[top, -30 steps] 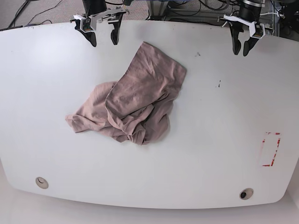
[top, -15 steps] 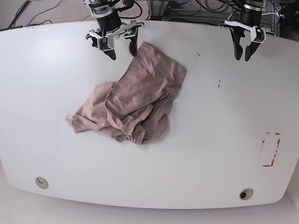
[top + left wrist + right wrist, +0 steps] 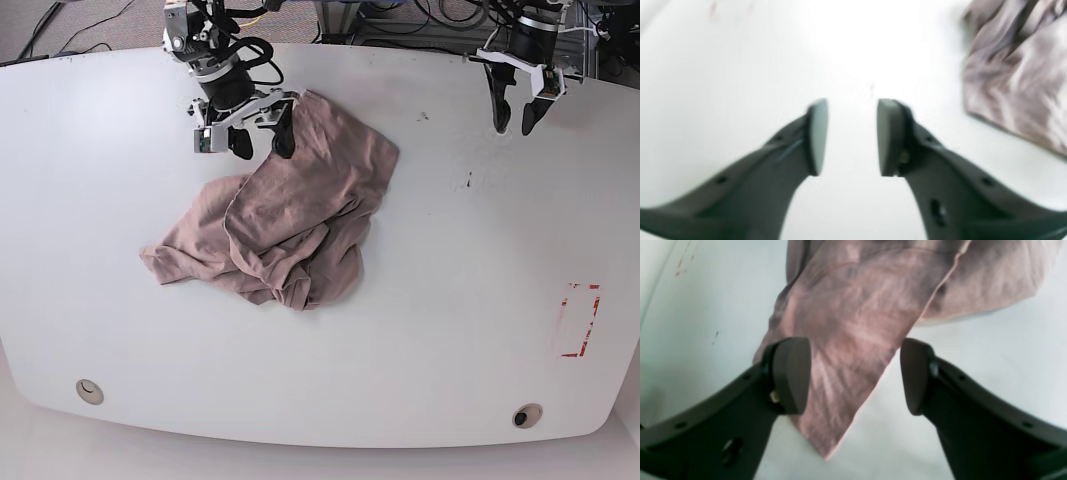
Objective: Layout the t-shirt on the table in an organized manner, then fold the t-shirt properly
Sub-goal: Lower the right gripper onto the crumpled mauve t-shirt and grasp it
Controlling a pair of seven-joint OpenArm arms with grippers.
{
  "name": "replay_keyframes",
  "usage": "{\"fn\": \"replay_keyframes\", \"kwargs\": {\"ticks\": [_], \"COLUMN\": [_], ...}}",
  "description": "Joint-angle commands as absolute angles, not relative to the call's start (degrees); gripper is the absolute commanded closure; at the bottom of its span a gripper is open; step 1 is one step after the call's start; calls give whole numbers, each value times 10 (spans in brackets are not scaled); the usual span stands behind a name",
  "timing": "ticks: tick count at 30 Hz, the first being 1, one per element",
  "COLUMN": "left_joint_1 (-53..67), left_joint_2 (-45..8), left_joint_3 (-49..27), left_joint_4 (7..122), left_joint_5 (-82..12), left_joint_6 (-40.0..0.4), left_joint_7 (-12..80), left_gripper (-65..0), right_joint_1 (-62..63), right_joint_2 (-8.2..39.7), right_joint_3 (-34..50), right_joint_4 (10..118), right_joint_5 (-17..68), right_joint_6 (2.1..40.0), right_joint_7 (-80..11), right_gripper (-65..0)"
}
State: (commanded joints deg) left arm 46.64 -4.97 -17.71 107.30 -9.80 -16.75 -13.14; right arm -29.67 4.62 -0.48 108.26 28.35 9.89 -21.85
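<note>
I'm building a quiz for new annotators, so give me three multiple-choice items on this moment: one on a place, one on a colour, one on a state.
1. Where is the right gripper?
A. over the t-shirt's far edge
B. by the red mark
C. off the table

2. What colour is the t-shirt?
A. navy
B. dusty mauve
C. green

3. How does the t-shirt lie on the table?
A. folded square
B. spread flat
C. crumpled in a heap

Answers:
1 A: the right wrist view shows cloth between its open fingers.
2 B: pinkish-brown in every view.
3 C: bunched and wrinkled in the base view.
</note>
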Motion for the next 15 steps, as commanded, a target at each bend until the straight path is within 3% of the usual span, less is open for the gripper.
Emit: {"fn": "replay_keyframes", "kwargs": {"ticks": [5,15], "left_joint_1": [465,451], "left_joint_2": [-50,-50], "left_joint_3": [-177,-176], "left_joint_4": [1073,1073], "left_joint_5": [-98,-96], "left_joint_6": [-168,-168], "left_joint_7": [-131,-130], "left_gripper": [-310,-308], "right_joint_1": [-271,-230], "right_joint_2": [55,74], "right_joint_3": [-2,-3], "right_joint_4": [1043,960], "right_joint_5": [338,427], "right_joint_6": [99,99], "right_joint_7": [-225,-226], "right_gripper": [-403,-403]}}
